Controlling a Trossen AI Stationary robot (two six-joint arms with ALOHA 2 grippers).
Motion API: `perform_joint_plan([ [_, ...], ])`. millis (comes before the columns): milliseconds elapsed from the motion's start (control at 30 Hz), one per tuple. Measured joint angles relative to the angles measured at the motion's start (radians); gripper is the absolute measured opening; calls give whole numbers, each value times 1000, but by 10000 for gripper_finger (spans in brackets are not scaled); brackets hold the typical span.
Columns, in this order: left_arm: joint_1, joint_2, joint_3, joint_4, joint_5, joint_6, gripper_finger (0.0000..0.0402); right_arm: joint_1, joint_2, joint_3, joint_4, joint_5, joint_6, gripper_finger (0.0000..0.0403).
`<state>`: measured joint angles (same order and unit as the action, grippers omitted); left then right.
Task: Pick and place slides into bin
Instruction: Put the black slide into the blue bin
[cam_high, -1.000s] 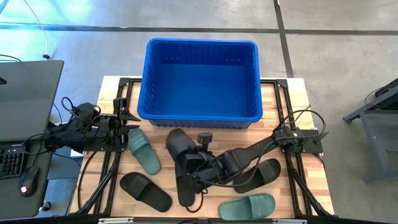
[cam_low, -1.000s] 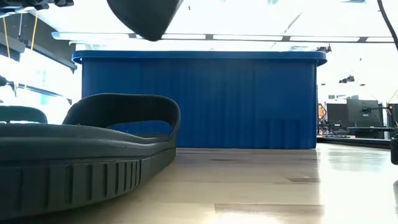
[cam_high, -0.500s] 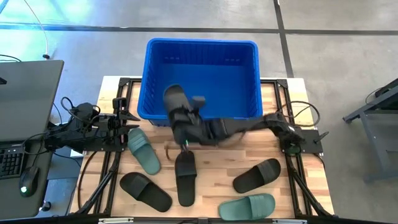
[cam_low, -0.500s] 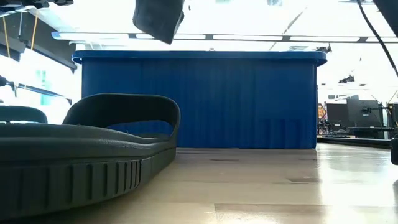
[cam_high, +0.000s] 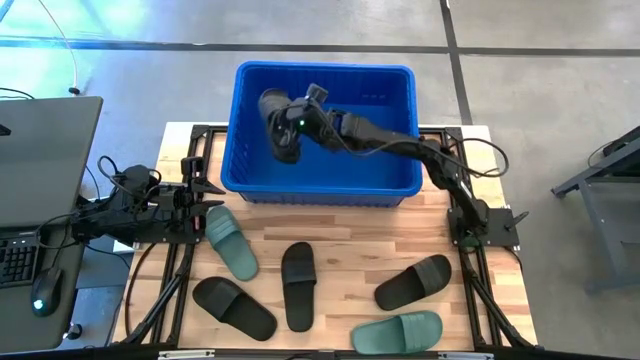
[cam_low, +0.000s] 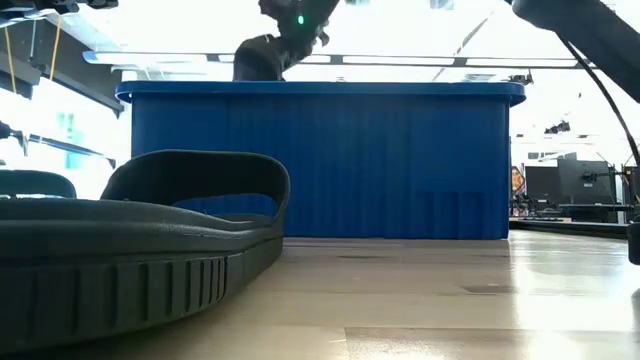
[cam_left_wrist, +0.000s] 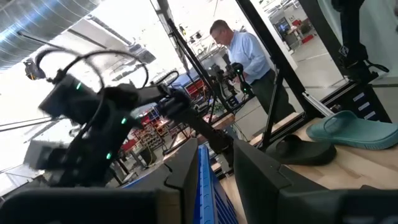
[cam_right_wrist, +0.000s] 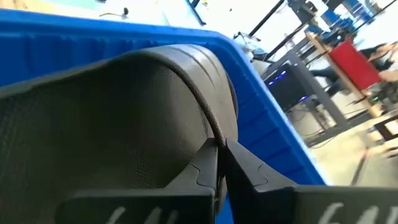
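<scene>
My right gripper (cam_high: 297, 122) is over the left part of the blue bin (cam_high: 325, 185), shut on a black slide (cam_high: 278, 128). The slide also shows in the right wrist view (cam_right_wrist: 124, 118) and above the bin's rim in the low view (cam_low: 260, 57). On the table lie a green slide (cam_high: 232, 243), three black slides (cam_high: 298, 285) (cam_high: 233, 307) (cam_high: 413, 282) and a second green slide (cam_high: 397, 331), all sole down. My left gripper (cam_high: 205, 190) is open and empty at the table's left edge. My right gripper pinches the edge of the slide's wide strap (cam_right_wrist: 208, 127) between its two fingers (cam_right_wrist: 202, 171). It comes from the table's right side, slanting down. The slide is lifted clear, tilted, over the inside of the bin, partly above the rim.
The bin stands at the table's far middle, its near wall (cam_low: 320, 160) facing the slides. A black slide (cam_low: 140, 250) lies close to the low camera. A laptop (cam_high: 40, 160) stands left of the table. A person (cam_left_wrist: 245, 56) stands in the room beyond.
My right gripper has carried the black slide up from the middle of the table, toward the far edge, over the bin's near wall to its left part. The slide is lifted clear throughout. The other slides have stayed put.
</scene>
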<state>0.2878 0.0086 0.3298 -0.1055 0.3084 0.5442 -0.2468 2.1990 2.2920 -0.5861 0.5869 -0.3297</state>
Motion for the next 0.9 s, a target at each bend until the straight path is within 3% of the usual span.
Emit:
perform_joint_plan([
  [167, 0, 0, 0, 0, 0, 0, 90, -62, 0, -129, 145, -72, 13, 0],
  [433, 0, 0, 0, -1, 0, 0, 90, -81, 0, -376, 476, -16, -71, 0],
  [633, 0, 0, 0, -1, 0, 0, 90, -94, 1, -522, 595, 7, -102, 0],
  [900, 0, 0, 0, -1, -6, 0, 90, -134, 1, -576, 606, -100, -68, 0],
])
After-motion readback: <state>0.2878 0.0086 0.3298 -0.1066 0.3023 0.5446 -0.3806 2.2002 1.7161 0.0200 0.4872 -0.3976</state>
